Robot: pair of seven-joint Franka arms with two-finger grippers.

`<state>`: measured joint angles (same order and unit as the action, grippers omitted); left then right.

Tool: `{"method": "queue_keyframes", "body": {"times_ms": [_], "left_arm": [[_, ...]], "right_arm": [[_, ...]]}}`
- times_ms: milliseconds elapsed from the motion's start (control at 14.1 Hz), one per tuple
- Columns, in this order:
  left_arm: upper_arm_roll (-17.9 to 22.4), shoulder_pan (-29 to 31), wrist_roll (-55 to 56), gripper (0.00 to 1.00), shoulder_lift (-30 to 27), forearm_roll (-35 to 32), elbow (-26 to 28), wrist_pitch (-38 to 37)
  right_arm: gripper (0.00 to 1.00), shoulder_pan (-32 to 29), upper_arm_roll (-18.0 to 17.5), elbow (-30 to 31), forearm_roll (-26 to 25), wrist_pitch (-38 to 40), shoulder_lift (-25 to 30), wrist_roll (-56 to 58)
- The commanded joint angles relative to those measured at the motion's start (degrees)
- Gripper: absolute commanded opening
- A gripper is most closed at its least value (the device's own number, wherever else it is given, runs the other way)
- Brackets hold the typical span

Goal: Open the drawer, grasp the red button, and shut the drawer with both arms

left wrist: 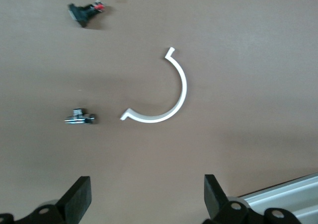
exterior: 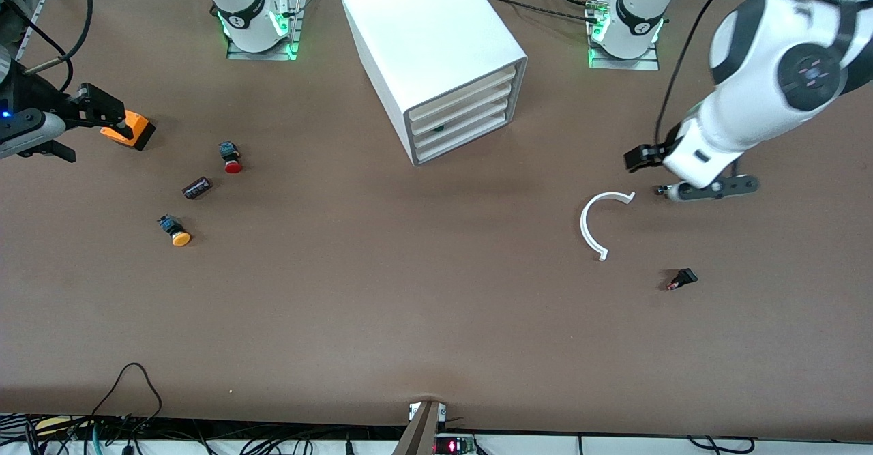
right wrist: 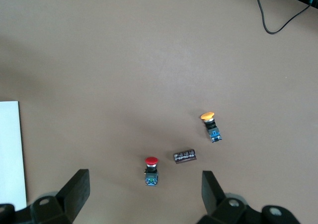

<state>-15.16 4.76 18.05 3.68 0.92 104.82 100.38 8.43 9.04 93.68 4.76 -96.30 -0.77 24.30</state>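
The white cabinet (exterior: 436, 46) stands between the two arm bases, and its stacked drawers (exterior: 464, 119) are all shut. The red-capped button (exterior: 232, 158) lies on its side on the table toward the right arm's end; the right wrist view shows the button (right wrist: 151, 170) too. My right gripper (exterior: 102, 110) hovers open high over the table, and in its wrist view the right gripper (right wrist: 144, 194) is empty. My left gripper (exterior: 641, 158) hangs open above the table beside a white C-shaped ring (exterior: 599, 223); the left gripper (left wrist: 147, 194) holds nothing.
An orange-capped button (exterior: 175, 231) and a dark cylinder (exterior: 197, 187) lie near the red one. A small black part with a red tip (exterior: 682, 279) and a small metal piece (left wrist: 79, 117) lie close to the ring (left wrist: 164, 100).
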Motion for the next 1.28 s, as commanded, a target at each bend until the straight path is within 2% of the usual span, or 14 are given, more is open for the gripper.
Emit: {"method": "queue_keyframes", "body": {"times_ms": [0,356,498,924,1209], "left_arm": [[2.5,0.0,-5.3,1.00,-3.6,0.0,0.2,-2.6],[7.1,1.0,-11.4,1.00,-5.8,-0.2,-3.8,-8.9],[9.3,1.0,-13.5,1.00,-7.2,-0.2,-4.2,-10.1],[11.1,0.4,-16.5,1.00,-8.9,-2.9,-5.5,-10.6],[11.0,0.5,-16.7,1.00,-4.8,-3.8,-15.2,-16.8]], "right_arm": [[1.00,-1.1,-0.3,-1.0,-0.3,1.2,0.4,0.0],[1.00,-1.4,-0.1,-2.4,-1.5,1.2,-0.2,-0.3],[1.00,-1.8,1.1,-2.4,-1.8,1.1,-0.4,-0.2],[1.00,-1.7,0.9,-2.5,-1.5,1.1,-0.7,-0.4],[1.00,-1.7,1.0,-2.5,-1.9,1.1,-0.7,-0.3]]}}
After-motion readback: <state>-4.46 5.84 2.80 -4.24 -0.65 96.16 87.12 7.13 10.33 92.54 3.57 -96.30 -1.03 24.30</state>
